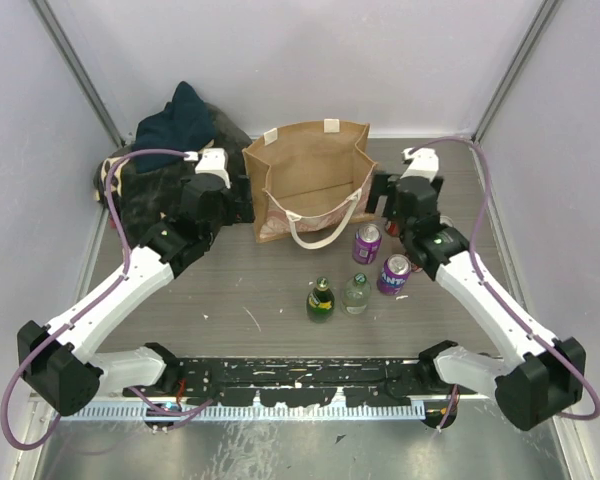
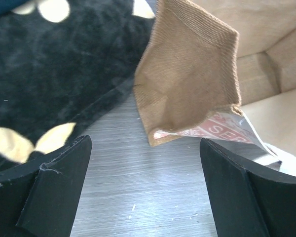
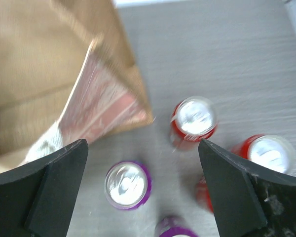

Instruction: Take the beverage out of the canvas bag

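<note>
The tan canvas bag (image 1: 310, 175) stands open at the back middle, its cream handle hanging over the pinkish printed front. No beverage shows inside it in the top view. My left gripper (image 1: 242, 200) is open and empty beside the bag's left corner (image 2: 192, 74), well above the table (image 2: 145, 187). My right gripper (image 1: 385, 195) is open and empty beside the bag's right side (image 3: 49, 64), above the cans (image 3: 143, 187). A purple can (image 3: 127, 184) lies under it, and a red can (image 3: 194, 121) is close by.
Two purple cans (image 1: 367, 243) (image 1: 394, 273), a green bottle (image 1: 321, 299) and a clear bottle (image 1: 356, 293) stand in front of the bag. Another red can (image 3: 269, 154) stands to the right. A black bag with tan pattern (image 1: 160, 180) lies at the back left.
</note>
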Robot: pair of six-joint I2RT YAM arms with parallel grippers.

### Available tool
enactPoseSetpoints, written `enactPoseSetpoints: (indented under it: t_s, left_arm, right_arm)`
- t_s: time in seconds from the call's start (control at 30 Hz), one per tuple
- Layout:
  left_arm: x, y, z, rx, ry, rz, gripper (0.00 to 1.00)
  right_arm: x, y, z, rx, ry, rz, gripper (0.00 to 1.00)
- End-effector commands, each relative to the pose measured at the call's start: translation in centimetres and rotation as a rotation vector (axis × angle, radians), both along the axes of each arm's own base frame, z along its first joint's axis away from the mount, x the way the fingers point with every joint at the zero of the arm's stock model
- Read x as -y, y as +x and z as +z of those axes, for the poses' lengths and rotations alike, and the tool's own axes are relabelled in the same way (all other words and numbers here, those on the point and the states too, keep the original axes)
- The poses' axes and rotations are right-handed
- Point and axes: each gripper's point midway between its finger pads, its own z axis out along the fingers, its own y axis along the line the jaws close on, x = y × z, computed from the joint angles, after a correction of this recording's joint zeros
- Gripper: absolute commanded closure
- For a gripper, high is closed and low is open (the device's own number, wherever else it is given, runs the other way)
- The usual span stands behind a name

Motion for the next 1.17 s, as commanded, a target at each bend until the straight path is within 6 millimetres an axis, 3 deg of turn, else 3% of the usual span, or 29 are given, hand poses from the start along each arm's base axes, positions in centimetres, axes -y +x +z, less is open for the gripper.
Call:
enactPoseSetpoints:
  t_s: [0.0,0.2,0.33,0.5,0.67,0.87,1.13]
  left_arm:
    - [-3.5,-0.3,2.5,0.005,0.059,0.158,0.02]
    - [-5.2,-0.5,3.5,0.055,0.098,0.217,0.02]
    - [-6.7,-0.9,3.9,0.107,0.114,0.263,0.02]
    - [-9.2,-1.3,4.7,0.167,0.195,0.342,0.02]
    - [-10.8,-1.6,4.7,0.174,0.265,0.402,0.02]
    - [-11.0,-2.0,4.3,0.149,0.257,0.415,0.02]
    - [-11.8,-3.0,4.0,0.139,0.211,0.448,0.02]
  right_arm:
    - [6.7,1.0,7.0,0.164,-0.025,-0.232,0.00]
    - [17.3,2.8,6.9,0.163,0.084,-0.450,0.00]
    - [23.7,2.0,7.4,0.207,0.128,-0.586,0.00]
    - [29.2,0.4,7.1,0.211,0.095,-0.727,0.00]
    - [30.7,-0.7,7.4,0.215,0.028,-0.791,0.00]
    - [30.5,-1.4,7.3,0.233,0.020,-0.794,0.00]
    - [30.1,-0.9,6.7,0.224,0.035,-0.768,0.00]
